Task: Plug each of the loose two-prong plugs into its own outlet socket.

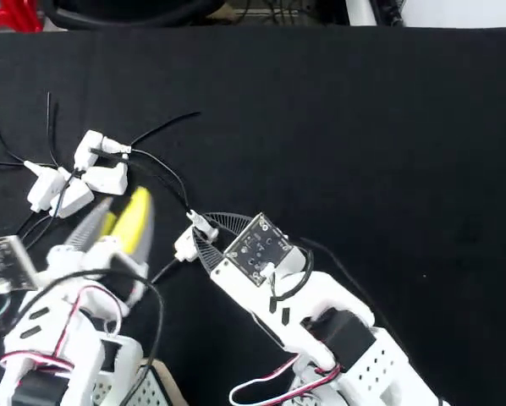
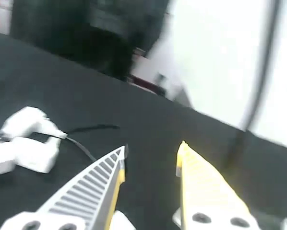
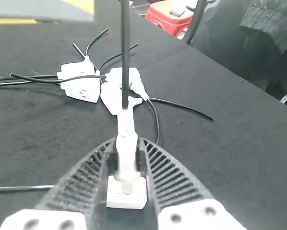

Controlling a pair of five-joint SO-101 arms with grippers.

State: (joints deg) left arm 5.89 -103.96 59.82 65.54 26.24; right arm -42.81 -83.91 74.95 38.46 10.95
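Across black surface [image 1: 363,127]: left gripper [image 1: 113,218], fingers spread, just beside clustered outlet sockets [image 1: 75,178]; right gripper [image 3: 126,141], fingers pinching two-prong plug [image 3: 126,191] near mid-surface. Prongs hidden; pinch plain from right wrist view, barely discernible from above.

A table covered in matte black cloth [image 1: 388,127] is shown spanning the scene. Beyond its far edge, a red plastic object [image 1: 12,13] and a pale white surface [image 1: 464,12] are seen. Dark creased fabric [image 3: 273,28] is visible behind the table.
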